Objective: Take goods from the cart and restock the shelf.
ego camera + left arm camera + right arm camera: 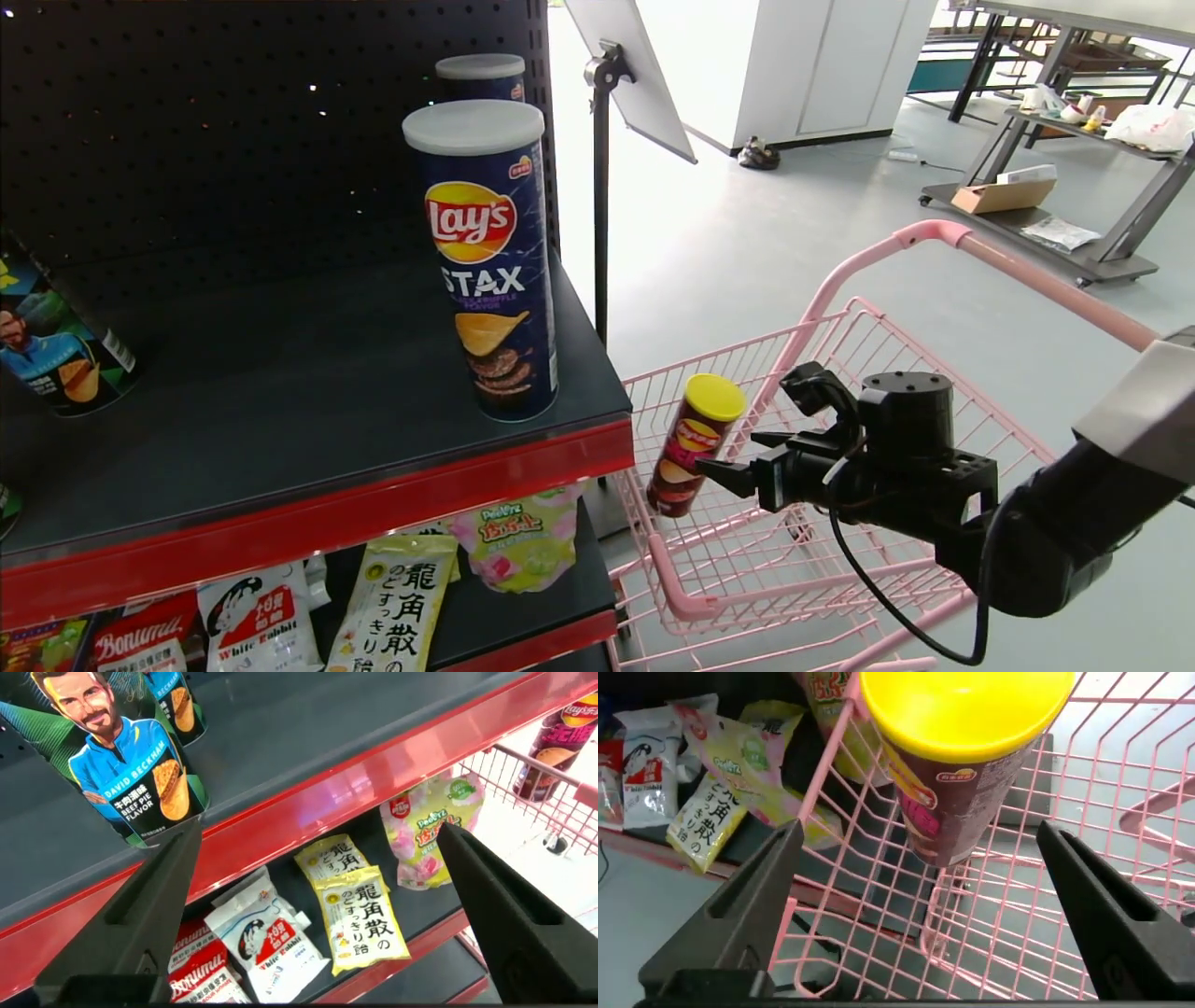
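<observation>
Yellow-lidded can (695,446) leaning inside the pink cart (1027,271), against the wire wall nearest the shelf (280,373). Right gripper (758,431) just beside it, jaws spread wide, holding nothing. Close on the mid-body below the lid, matching the tilt. Lift clear of the cart rim before swinging over the red shelf lip. Open room left of the tall blue can (490,261); steer wide of it.

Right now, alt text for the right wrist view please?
A yellow-lidded chip can leans tilted in the pink wire cart, ahead of the open right gripper, whose fingers stand apart on either side of it. Snack bags lie on a lower shelf beyond the cart.
</observation>
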